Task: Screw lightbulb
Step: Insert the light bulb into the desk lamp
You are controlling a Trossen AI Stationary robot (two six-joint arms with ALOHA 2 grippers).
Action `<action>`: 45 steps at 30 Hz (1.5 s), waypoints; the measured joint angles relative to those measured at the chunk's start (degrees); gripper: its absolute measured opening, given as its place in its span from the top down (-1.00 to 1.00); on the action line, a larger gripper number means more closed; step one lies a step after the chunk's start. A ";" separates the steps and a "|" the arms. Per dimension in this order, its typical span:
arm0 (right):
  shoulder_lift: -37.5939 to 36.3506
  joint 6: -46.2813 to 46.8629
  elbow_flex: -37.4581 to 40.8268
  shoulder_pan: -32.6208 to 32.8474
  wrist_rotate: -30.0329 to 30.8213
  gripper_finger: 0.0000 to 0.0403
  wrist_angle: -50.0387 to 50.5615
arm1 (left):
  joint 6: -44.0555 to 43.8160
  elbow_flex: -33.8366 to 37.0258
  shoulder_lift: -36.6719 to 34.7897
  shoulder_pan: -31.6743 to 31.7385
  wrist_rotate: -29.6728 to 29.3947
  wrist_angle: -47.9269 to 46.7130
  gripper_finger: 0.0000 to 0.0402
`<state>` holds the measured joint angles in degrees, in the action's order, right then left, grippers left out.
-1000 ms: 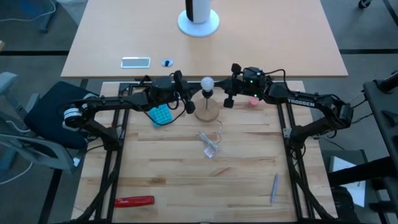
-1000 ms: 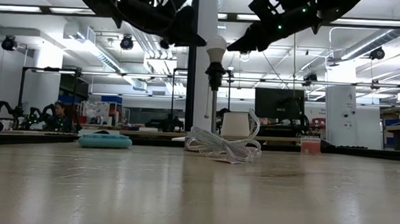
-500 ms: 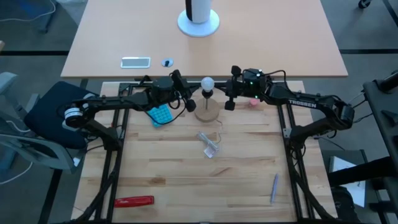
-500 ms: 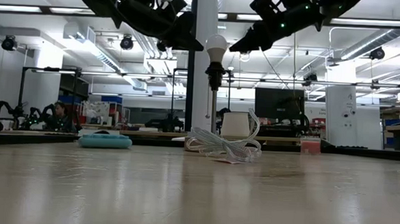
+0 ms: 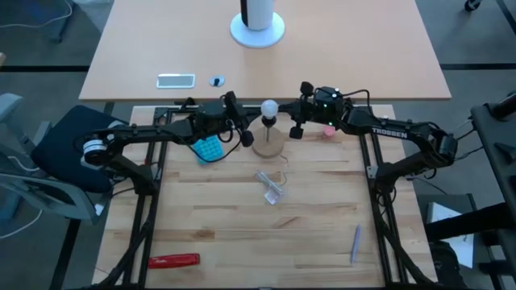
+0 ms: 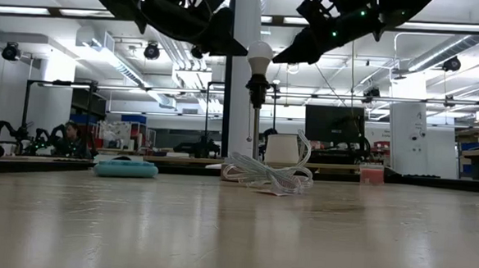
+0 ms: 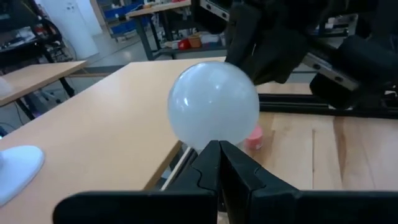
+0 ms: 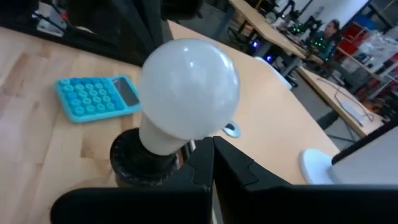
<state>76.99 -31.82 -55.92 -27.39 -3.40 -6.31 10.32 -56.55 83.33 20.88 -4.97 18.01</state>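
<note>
The white globe lightbulb sits upright in a black socket on top of a thin stand, which rises from a round wooden disc. It also shows in the low view. My left gripper is shut, just to the left of the bulb and touching it. In its wrist view the bulb stands beyond the shut fingertips. My right gripper is shut, just to the right of the bulb and touching it. Its wrist view shows the bulb close ahead.
A teal calculator lies left of the disc and a small pink-red round thing to its right. A coiled clear cord lies nearer on the table. A red tool and a grey pen lie near the front edge.
</note>
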 joint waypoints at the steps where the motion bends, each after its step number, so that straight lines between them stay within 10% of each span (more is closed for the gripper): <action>1: 0.00 0.03 -0.02 0.18 -0.24 1.00 -0.19 | 0.10 0.00 0.00 0.00 0.00 0.25 1.00; 45: 0.05 -0.66 -0.02 1.50 -3.58 1.00 2.67 | -0.34 0.00 0.00 0.35 -5.20 0.36 1.00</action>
<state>77.04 -32.48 -55.94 -25.88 -6.98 -3.64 9.98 -56.55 83.33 21.23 -10.17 18.37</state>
